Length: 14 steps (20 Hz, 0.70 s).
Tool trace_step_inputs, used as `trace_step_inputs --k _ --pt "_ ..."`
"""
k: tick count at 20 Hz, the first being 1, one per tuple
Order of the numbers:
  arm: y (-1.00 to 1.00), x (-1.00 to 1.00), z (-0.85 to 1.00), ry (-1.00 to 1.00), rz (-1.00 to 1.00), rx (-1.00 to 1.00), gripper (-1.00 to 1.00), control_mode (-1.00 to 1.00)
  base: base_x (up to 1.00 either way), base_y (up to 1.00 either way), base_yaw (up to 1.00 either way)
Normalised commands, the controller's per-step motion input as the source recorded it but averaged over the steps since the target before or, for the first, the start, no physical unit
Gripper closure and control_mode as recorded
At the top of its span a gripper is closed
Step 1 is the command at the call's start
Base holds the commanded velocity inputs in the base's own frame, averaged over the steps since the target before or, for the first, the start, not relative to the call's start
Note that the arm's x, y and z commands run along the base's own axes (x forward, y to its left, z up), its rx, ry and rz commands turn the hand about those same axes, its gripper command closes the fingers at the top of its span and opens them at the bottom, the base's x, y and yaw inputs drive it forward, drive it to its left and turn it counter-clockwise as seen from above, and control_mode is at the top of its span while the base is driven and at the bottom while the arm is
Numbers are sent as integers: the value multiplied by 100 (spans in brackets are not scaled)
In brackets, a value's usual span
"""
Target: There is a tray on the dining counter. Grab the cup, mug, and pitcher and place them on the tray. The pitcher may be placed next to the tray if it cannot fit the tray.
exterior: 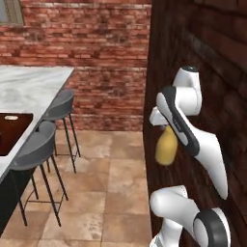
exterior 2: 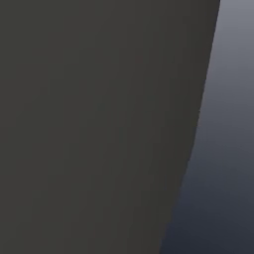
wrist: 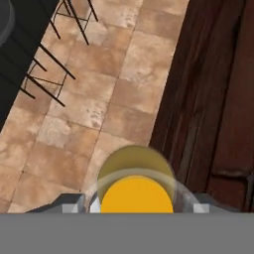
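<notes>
The left base view takes in a red brick wall [exterior: 91,43] at the back, a tiled floor [exterior: 111,193] and, at the right, a tall dark wooden cabinet face [exterior: 193,58] that the white arm [exterior: 193,130] stands against. At the left edge of that view lies the dining counter [exterior: 29,87], its white marble top veined in grey. Two grey bar stools [exterior: 43,144] stand along its near side.

The tray [exterior: 12,130] rests on the counter at the far left, cut off by the frame. One white handle cut-out shows at its short end. Whether anything lies in the visible part of it cannot be told.

The right base view gives only a flat dark surface [exterior 2: 99,124] close to the camera and a grey-blue band at its right, with no detail to make out.

The pitcher [exterior: 165,147] hangs below the hand in the left base view, its yellow-orange body above the floor and just in front of the cabinet, well apart from the tray. The hand view looks down over it: the pitcher sits between the two fingers of the gripper [wrist: 136,206], its orange top round and close to the camera. The fingers stand fairly wide, one on each side of it, holding it. Under it the hand view shows the floor tiles, the cabinet base and the thin black legs of the stools.
</notes>
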Motion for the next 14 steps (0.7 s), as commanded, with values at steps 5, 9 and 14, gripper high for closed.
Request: trace_step_inputs --k 5,9,14 --pt "0 0 0 0 0 0 100 100 95 -39 59" --pt "0 0 0 0 0 0 100 100 84 -53 63" --pt "0 0 0 0 0 0 100 100 80 -51 64"
